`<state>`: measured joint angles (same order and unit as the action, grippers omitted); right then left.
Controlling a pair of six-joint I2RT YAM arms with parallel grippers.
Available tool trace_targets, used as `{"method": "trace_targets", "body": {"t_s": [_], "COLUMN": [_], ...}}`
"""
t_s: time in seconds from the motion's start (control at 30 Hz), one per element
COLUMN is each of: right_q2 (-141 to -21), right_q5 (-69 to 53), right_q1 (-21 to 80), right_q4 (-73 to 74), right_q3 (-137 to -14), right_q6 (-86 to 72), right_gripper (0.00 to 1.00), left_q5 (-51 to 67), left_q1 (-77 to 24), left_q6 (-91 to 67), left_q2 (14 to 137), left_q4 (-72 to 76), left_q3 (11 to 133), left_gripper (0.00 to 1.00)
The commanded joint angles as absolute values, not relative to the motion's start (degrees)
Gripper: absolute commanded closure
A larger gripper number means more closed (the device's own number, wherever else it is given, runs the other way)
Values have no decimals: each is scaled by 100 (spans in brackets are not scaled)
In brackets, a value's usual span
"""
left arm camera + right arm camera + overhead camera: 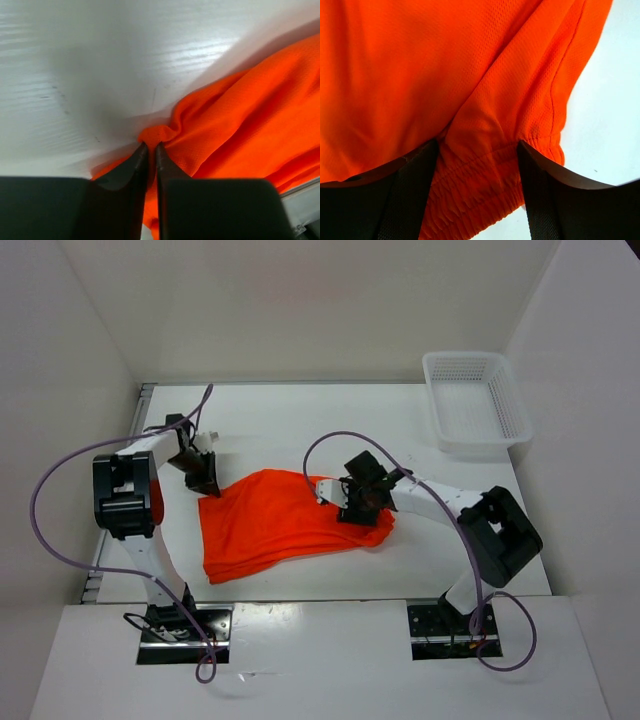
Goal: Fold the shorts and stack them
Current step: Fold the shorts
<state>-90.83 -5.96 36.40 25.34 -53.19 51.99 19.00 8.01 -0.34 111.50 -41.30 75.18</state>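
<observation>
Two hands on the shorts (285, 525), which lie loosely spread and rumpled on the counter (300, 420) between the arms. Left hand (151, 146) is clenched on a small nub of fabric at the far-left corner, fingertips almost meeting, down low at the counter. Right hand (479, 145) is at the right edge, fingers set wide astride the gathered waistband (480, 200). Fabric touches both fingers, can't tell if it's actually clamped. Basket (475, 400) sits in the far right corner, well apart from the shorts.
</observation>
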Motion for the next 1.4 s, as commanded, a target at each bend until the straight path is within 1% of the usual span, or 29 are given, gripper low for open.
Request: {"method": "trace_targets", "body": {"t_s": [0.0,0.07,0.13,0.27,0.33,0.4,0.43,0.57,0.6,0.63,0.67,0.73,0.77,0.83,0.87,0.93,0.97,1.03,1.07,1.1,1.2,1.23,1.37], "right_q2": [-9412,-9570,-9658,-9939,-10054,-10256,-10309,-10450,-10450,-10450,-10450,-10450,-10450,-10450,-10450,-10328,-10327,-10187,-10187,-10108,-9967,-9897,-9896], "right_q5": [-185,-18,228,658,869,940,940,940,853,748,686,624,554,554,554,632,633,633,633,633,633,633,177], "right_q1": [3656,3656,3656,3507,3314,3200,3130,3129,3129,3129,3129,3129,3129,3129,3129,3129,3059,2980,2892,2839,2646,2593,2137], "right_q4": [2303,2224,2031,1514,1345,1292,1240,1300,1301,1379,1380,1520,1521,1652,1705,1844,1933,2153,2206,2206,2347,2425,2864], "right_q3": [-5370,-5370,-5370,-5423,-5668,-6027,-6151,-6634,-6705,-6784,-6994,-7276,-7443,-7952,-8224,-8384,-8385,-8385,-8176,-8061,-7638,-7577,-7576], "right_q6": [4879,4816,4711,4465,4395,4228,4228,4105,4104,4052,4052,3798,3692,3446,3445,3393,3445,3498,3498,3498,3446,3297,2673], "right_gripper": [30,30,30,30,30,30,30,29,28,24,23,21,19,18,16,16,16,16,19,19,22,24,28], "left_q5": [2267,2268,2005,1302,1004,915,844,651,572,493,327,264,264,351,352,422,422,360,360,360,290,464,1106], "left_q1": [729,729,729,931,932,932,932,800,800,661,659,580,580,580,580,580,580,580,580,580,694,747,870], "left_q6": [0,0,0,0,0,0,0,0,0,0,0,0,0,0,0,0,0,0,0,0,0,0,0], "left_q2": [11276,11329,11390,11610,11829,12048,12128,12480,12480,12480,12480,12480,12306,12069,11711,11279,10894,10531,10451,10389,10178,10099,10099], "left_q4": [-4438,-4438,-4290,-3693,-3534,-3455,-3454,-3454,-3384,-3271,-3209,-3138,-3138,-3138,-3077,-3076,-3128,-3593,-3812,-4180,-4455,-4517,-4693], "left_q3": [7462,7540,7646,8374,9094,9560,9998,10633,10635,10635,10635,10635,10635,10496,10372,10021,9637,9301,9125,8723,8044,7677,7243], "left_gripper": [87,97,100,100,100,100,100,100,96,86,67,42,39,38,38,38,38,39,39,40,45,45,47]}}
